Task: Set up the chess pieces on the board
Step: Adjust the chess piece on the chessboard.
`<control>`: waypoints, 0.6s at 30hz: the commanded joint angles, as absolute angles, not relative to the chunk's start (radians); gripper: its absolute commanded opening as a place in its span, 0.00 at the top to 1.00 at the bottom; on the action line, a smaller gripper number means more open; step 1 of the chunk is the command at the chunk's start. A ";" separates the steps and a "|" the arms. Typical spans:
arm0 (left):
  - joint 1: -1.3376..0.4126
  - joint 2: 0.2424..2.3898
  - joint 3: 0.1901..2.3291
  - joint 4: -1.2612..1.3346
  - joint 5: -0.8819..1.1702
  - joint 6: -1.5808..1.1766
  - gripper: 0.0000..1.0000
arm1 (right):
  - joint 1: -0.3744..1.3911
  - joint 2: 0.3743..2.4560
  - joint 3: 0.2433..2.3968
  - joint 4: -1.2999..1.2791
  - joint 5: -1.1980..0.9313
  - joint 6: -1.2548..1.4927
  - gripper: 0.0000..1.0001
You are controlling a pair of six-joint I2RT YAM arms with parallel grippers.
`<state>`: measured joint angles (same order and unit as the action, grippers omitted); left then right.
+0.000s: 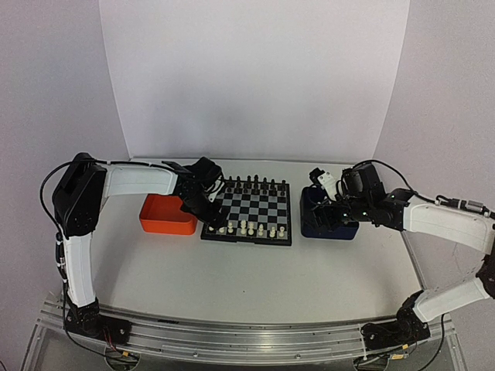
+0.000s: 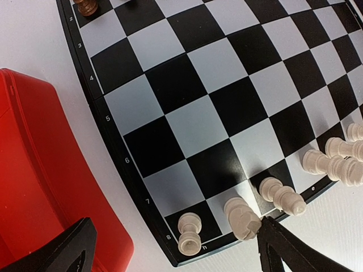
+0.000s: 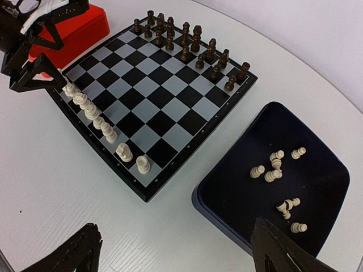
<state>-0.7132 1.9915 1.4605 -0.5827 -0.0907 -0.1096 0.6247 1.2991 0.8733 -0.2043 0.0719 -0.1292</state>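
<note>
cream pieces (image 3: 272,175) lie loose in the blue tray (image 3: 323,153), others line the board (image 3: 153,96) edge. right gripper (image 3: 176,235) hangs spread over the tray, left gripper (image 2: 176,245) spread at the board corner. we'd pick a lone pawn, descending straight.

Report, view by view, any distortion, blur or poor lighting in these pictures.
Left wrist: sharp, but lines of the board bow strongly. Top external: evenly lit, yet the white pieces are tiny and soft. Right wrist: sharp, mild bending; the blue tray reads nearly black.
</note>
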 commanded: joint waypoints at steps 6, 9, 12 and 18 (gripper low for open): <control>-0.703 2.006 1.515 -0.560 -0.123 -0.159 0.00 | 0.628 1.270 0.865 -0.207 0.079 -0.131 0.11; -0.699 2.008 1.515 -0.559 -0.122 -0.161 0.00 | 0.628 1.268 0.865 -0.207 0.080 -0.130 0.11; -0.698 2.008 1.512 -0.562 -0.121 -0.161 0.00 | 0.627 1.267 0.864 -0.208 0.083 -0.131 0.11; -0.698 2.005 1.505 -0.559 -0.111 -0.164 0.00 | 0.628 1.266 0.863 -0.208 0.084 -0.133 0.11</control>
<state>-0.7063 2.0006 1.4715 -0.5741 -0.1047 -0.1561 0.6247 1.2991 0.8692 -0.2047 0.0759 -0.1301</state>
